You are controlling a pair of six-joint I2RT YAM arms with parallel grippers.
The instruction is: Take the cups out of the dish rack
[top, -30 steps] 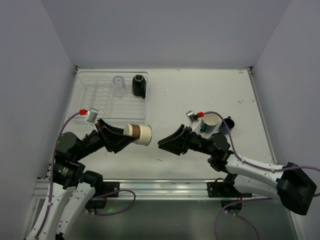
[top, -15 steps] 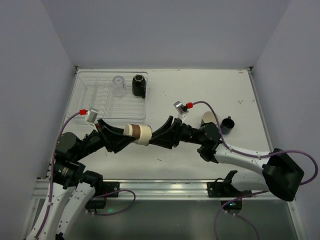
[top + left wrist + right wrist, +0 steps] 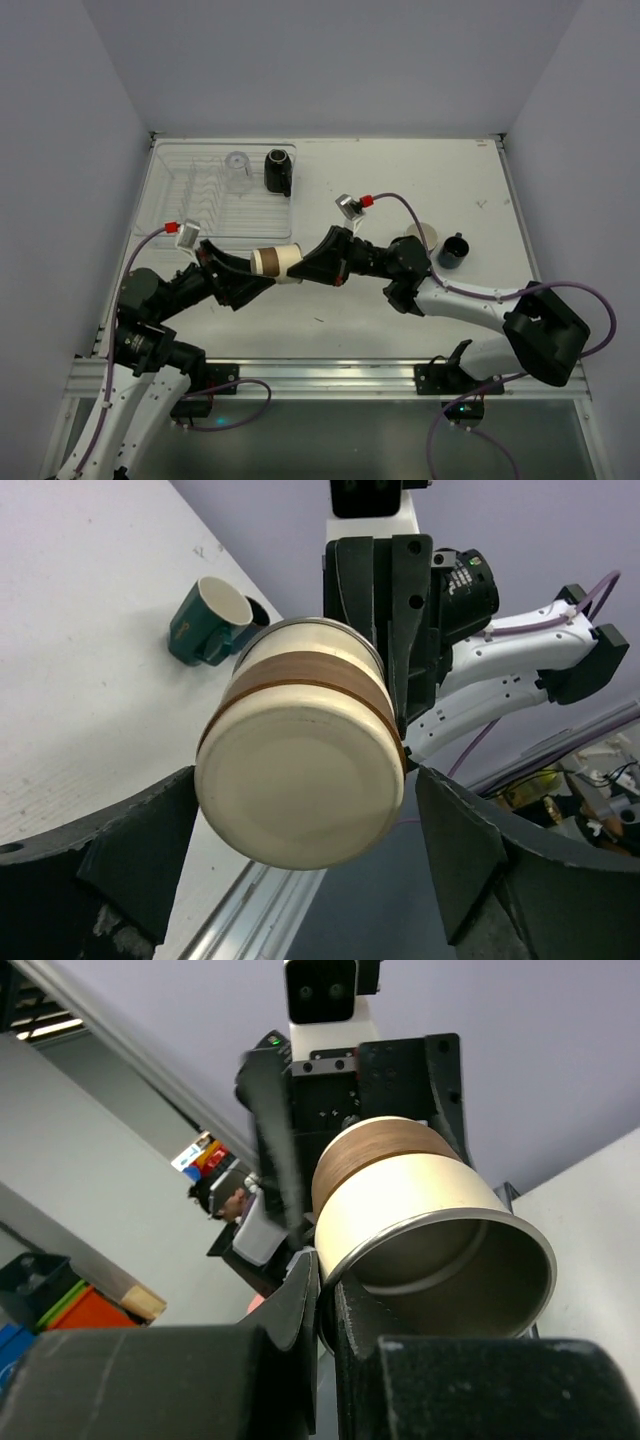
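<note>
1. A cream cup with brown band (image 3: 277,262) hangs on its side above the middle of the table (image 3: 400,180), its mouth toward three o'clock;
2. The left gripper (image 3: 262,271), reaching in from seven o'clock, opens around the cup's sides near its base;
3. The right gripper (image 3: 306,268), coming from three o'clock, has its fingers (image 3: 300,1295) nearly together, pinching the cup's rim wall;
4. The dish rack (image 3: 170,160) lies at ten o'clock; a clear cup (image 3: 238,165) and a black mug (image 3: 278,172) sit along its far side;
5. A teal cup (image 3: 420,237) and a dark cup (image 3: 452,250) stand just beside each other at three o'clock.
</note>
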